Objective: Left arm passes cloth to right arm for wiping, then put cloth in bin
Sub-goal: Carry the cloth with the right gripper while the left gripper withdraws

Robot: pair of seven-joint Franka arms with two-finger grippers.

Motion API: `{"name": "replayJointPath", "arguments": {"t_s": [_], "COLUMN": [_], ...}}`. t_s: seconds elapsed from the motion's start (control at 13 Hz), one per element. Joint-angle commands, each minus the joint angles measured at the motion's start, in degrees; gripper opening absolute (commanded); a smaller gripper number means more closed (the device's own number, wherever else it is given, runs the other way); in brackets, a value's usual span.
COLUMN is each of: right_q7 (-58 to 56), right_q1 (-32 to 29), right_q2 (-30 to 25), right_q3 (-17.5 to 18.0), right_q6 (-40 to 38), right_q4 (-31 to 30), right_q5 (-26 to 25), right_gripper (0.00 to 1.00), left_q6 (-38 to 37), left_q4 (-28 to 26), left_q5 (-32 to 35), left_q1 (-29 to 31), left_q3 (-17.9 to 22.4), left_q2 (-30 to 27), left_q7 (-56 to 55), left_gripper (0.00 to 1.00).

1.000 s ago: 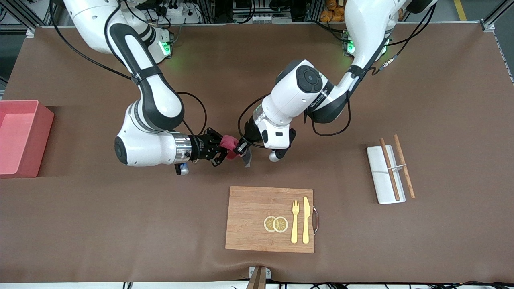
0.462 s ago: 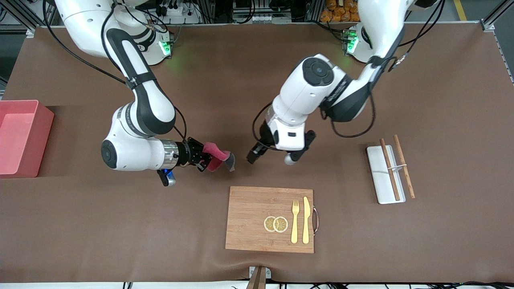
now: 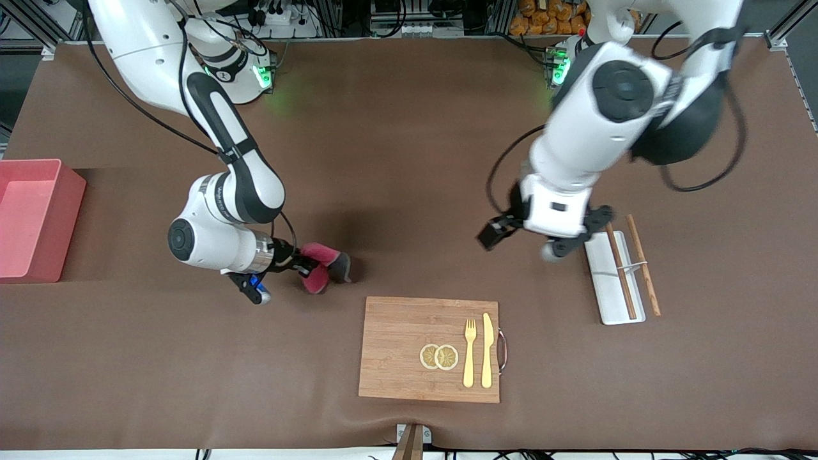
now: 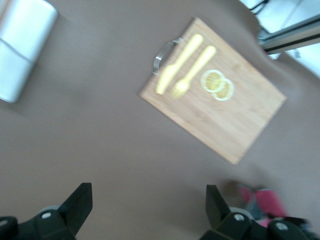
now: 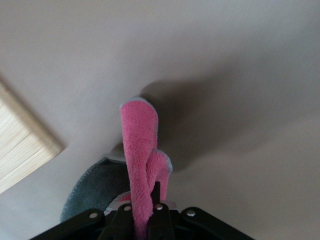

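your handoff looks done: the cloth [image 3: 323,263] sits pinched in the right claw [image 3: 305,265], clenched on it, pink fold sticking out past the fingertips [image 5: 156,202] and the grey face drooping beside them. right claw hangs low over bare surface [image 3: 396,160], and the wrist view shows the cloth tip at or just off the surface with a shadow under it; can't tell if it touches. so wiping is either about to start or just starting, call it not done.

left claw [image 3: 505,229] is released, jaws wide, nothing between them, up over the surface beside the white tray [image 3: 604,281]. left wrist view shows both fingers [image 4: 75,210] spread with only brown surface in the gap. the left arm looks blurred in the front view, so it is likely moving; its part seems finished.

around the right claw: the cutting board [image 3: 396,348] lies just past the cloth toward the front camera, with fork [image 3: 470,351], knife [image 3: 487,350] and two lemon slices [image 3: 439,356] on it. the bin [image 3: 32,220] is well apart from the claw, at the right arm's end of the surface, nothing visible inside.

left to do, as i judge it: wipe the surface, then carry the cloth over the bin and drop it. roughly a third through. watch the loose grey flap, it could drag or fold under during the wipe.

chopsticks [image 3: 629,265] rest across the tray, untouched.
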Motion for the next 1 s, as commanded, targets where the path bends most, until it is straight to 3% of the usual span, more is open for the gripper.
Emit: {"name": "replayJointPath", "arguments": {"t_s": [0.0, 0.23, 0.54, 0.62, 0.77, 0.92], "right_q7": [-12.1, -31.9, -54.7, -60.8, -69.8, -72.8], "right_q1": [-5.4, -13.0, -25.0, -27.4, -32.4, -33.3], "right_q2": [-0.6, 1.5, 2.5, 3.2, 3.2, 3.2], "right_q3": [-1.4, -1.7, -2.8, -2.9, -2.9, -2.9], "right_q6": [0.6, 0.7, 1.7, 1.7, 1.5, 1.5], "right_q4": [-1.5, -1.4, 2.4, 4.1, 9.5, 13.8], "right_q5": [-4.0, -5.9, -17.2, -20.0, -28.0, -39.2], "right_gripper": [0.00, 0.00, 0.00, 0.00, 0.00, 0.00], "left_q6": [-5.5, -9.6, -12.2, -12.2, -12.6, -13.4], "left_q4": [-1.7, -1.8, -1.8, -1.8, -2.4, -3.1], "left_q5": [1.1, 1.1, 1.0, 1.0, 1.0, 0.9], "left_q1": [4.8, 9.3, 14.5, 13.9, 12.6, 12.4], "left_q3": [-0.3, -0.3, -0.2, 1.7, 6.1, 8.8], "left_q2": [-4.5, -7.1, -10.4, -11.0, -12.2, -13.6], "left_q7": [8.2, 16.3, 29.4, 33.0, 39.6, 43.8], "left_gripper": [1.00, 1.00, 1.00, 1.00, 1.00, 1.00]}}
